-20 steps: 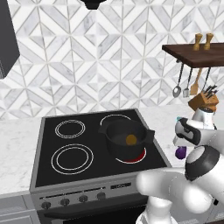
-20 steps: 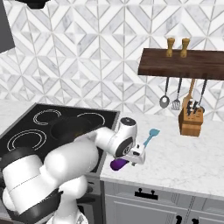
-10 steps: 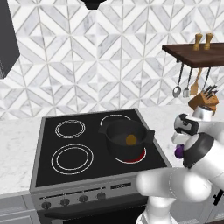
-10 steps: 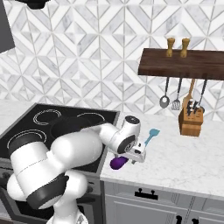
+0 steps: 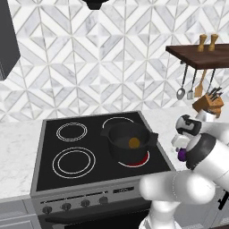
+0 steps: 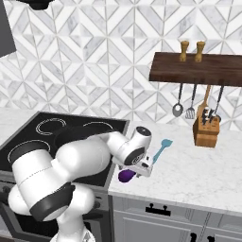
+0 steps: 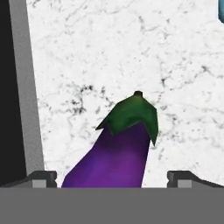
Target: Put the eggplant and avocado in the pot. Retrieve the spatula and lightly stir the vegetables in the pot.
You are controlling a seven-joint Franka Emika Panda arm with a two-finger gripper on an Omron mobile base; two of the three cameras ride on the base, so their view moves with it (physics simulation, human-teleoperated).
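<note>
The eggplant (image 7: 113,153), dark purple with a green cap, lies on the white marble counter just right of the stove edge; it is also visible as eggplant (image 6: 126,175) and eggplant (image 5: 182,154). My gripper (image 7: 111,179) is open and low over it, one fingertip on each side, neither pressing on it. The hand's gripper (image 6: 138,166) sits right above the lump. The black pot (image 5: 129,142) stands on the front right burner with the yellow-orange avocado (image 5: 134,143) inside. The light blue spatula (image 6: 160,150) lies on the counter beyond the hand, its tip at spatula (image 7: 221,11).
The black stove (image 5: 89,152) fills the left side; its grey edge (image 7: 26,87) runs close beside the eggplant. The burner under the pot glows red (image 5: 139,161). A knife block (image 6: 206,132) and a wooden shelf (image 6: 196,68) with hanging utensils stand at the back right.
The arm's elbow has risen while the hand stays over the eggplant. Eggplant, pot, avocado and spatula have not moved.
</note>
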